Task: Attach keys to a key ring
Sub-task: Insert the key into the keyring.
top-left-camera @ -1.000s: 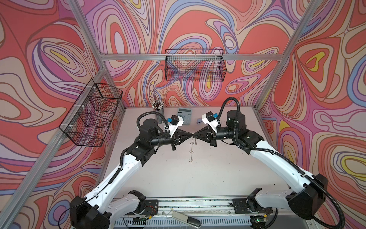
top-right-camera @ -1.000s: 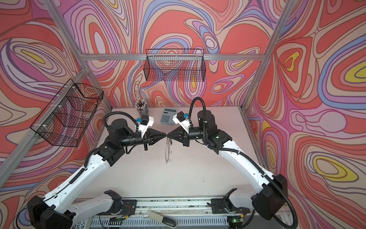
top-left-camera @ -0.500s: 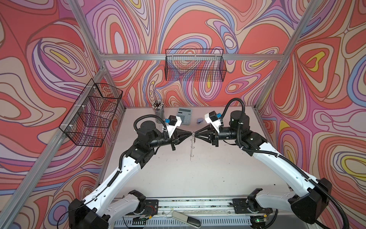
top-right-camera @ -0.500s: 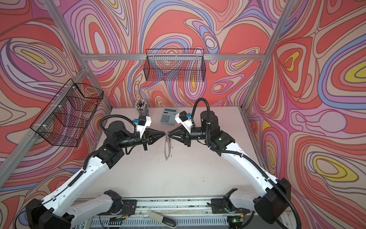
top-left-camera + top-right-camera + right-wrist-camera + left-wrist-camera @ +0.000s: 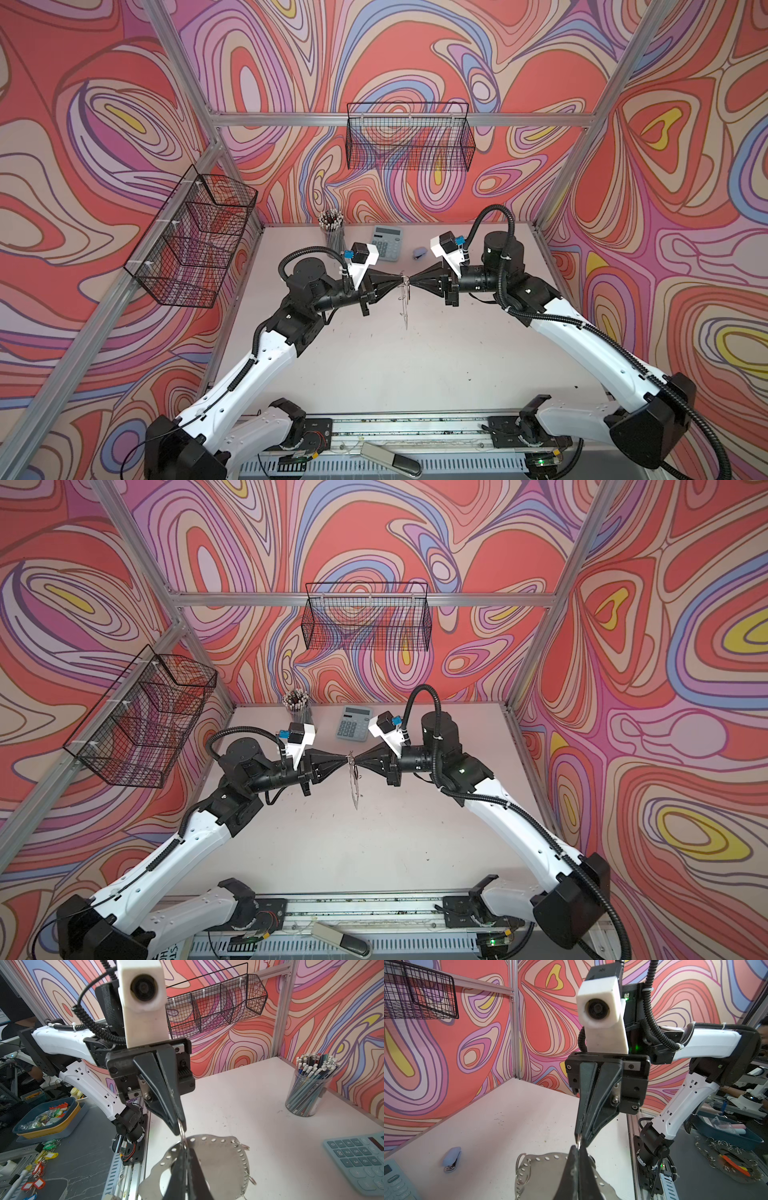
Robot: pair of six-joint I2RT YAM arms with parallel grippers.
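**Left pincer** [image 5: 401,284]: clenched. The jaws are pressed together on a small silver wire loop [image 5: 182,1132] at the upper rim of the key ring [image 5: 224,1159].

**Right pincer** [image 5: 412,283]: clenched. Its tips meet the left pincer nose to nose, and in its wrist view its fingers [image 5: 176,1176] close over the rim at that same loop.

**Key ring:** a flat grey oval band with a dotted rim and a large central hole. It hangs beneath the two tips and is seen edge-on in both top views. More loops of the same kind show along its rim. Its lower edge hangs clear of the bench [image 5: 415,361].

**Bench, towards the back wall:**
- A grey-blue calculator [image 5: 387,243] lies flat.
- A small lilac stapler [image 5: 418,253] lies just beside the calculator.
- A clear pencil cup [image 5: 332,232] stands upright near the corner.

**Walls:** one black wire basket [image 5: 409,137] hangs on the rear rail. A second, partitioned basket [image 5: 195,241] hangs on the rail on the left arm's side.
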